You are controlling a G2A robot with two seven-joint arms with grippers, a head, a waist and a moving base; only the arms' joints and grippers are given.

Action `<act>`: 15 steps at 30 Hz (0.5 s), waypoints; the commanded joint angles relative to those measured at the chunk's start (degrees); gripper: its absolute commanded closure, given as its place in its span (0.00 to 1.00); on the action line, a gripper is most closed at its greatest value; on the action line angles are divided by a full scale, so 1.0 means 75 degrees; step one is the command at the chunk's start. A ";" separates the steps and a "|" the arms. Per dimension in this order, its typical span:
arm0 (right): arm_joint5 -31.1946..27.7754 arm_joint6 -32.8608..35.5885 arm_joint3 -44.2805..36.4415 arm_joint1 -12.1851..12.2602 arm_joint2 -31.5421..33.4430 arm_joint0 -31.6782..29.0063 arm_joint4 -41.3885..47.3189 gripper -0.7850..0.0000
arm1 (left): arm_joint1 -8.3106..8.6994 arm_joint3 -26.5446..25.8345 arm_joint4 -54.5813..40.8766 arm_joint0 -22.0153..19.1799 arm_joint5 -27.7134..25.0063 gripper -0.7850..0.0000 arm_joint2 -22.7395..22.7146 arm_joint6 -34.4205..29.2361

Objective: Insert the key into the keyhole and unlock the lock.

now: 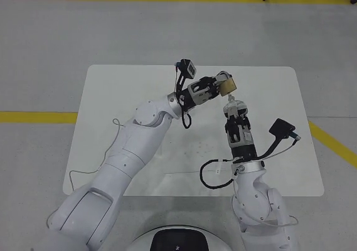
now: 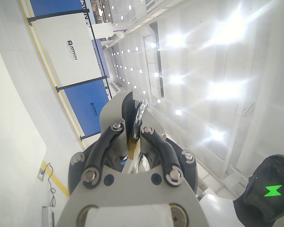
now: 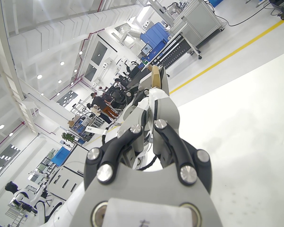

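The brass lock is clamped in the left end effector above the tabletop; the right end effector is held closed, just beside it.

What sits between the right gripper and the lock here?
In the top view, a small silver key, held in the right gripper's fingertips, reaches up to the lock in the left gripper.

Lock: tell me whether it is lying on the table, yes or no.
No, the lock is clamped in the left gripper, held up off the table.
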 commanded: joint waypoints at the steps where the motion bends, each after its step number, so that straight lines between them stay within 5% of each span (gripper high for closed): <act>1: 0.0026 0.0018 0.0008 0.0000 -0.0001 0.0029 -0.0021 1.00 | -0.0003 0.0006 0.0011 -0.0003 -0.0002 1.00 0.0006 -0.0012; 11: 0.0064 -0.0002 -0.0021 -0.0009 -0.0032 0.0124 -0.0014 1.00 | -0.0017 0.0034 -0.0037 -0.0005 0.0013 1.00 0.0000 -0.0081; 15: -0.0415 -0.0192 -0.0149 0.0012 -0.0013 -0.0033 -0.0010 1.00 | -0.0062 0.0048 -0.0780 0.0073 0.0551 1.00 -0.0078 -0.0261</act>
